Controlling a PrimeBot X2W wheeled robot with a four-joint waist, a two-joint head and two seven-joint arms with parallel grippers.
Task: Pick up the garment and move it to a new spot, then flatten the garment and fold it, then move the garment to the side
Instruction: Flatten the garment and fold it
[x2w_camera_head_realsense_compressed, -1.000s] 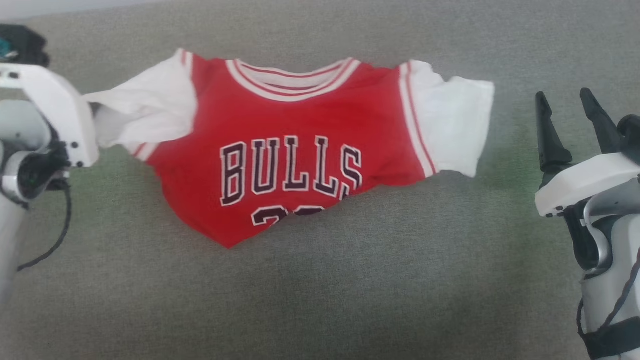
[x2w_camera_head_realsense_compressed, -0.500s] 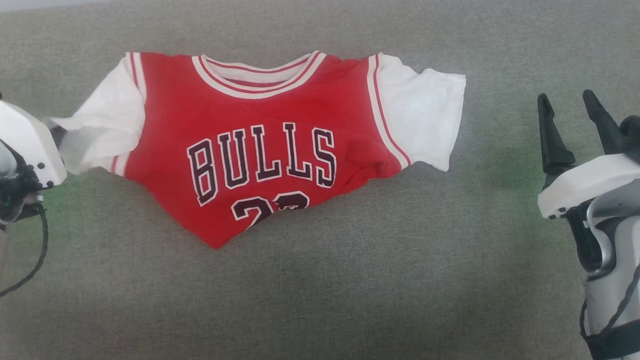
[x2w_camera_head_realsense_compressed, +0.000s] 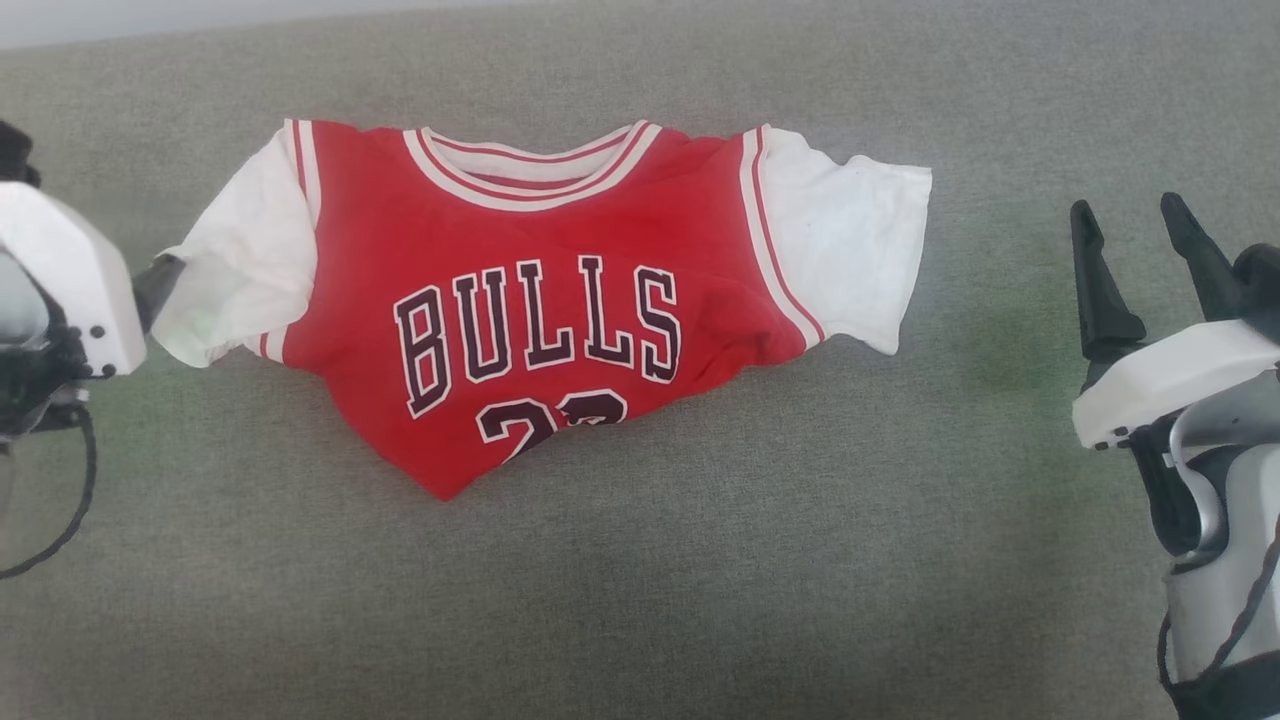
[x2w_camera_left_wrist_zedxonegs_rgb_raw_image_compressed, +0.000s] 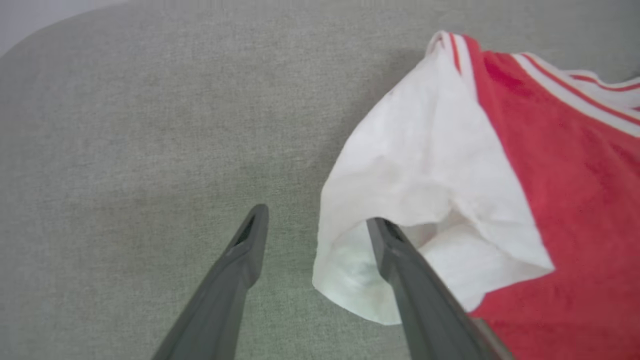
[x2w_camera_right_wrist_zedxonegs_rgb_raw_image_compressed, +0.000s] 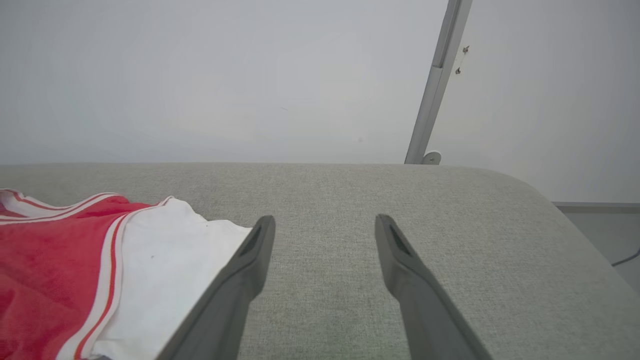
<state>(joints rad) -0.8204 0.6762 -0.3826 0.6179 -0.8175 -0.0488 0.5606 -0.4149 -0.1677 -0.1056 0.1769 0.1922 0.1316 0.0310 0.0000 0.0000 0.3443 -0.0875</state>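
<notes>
We saw the Bulls jersey lying lettering-up in the upper centre of the grey worktop, hem bunched. The left claw and right claw gaped empty. Flattening, folding and siding remained, we judged.

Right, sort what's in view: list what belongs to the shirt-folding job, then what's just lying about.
Belongs to the job:
garment, lying on the grey pad
left claw, open at its white sleeve
right claw, open, apart from the cloth

Just there:
metal post
wall
cable past the pad's edge
</notes>
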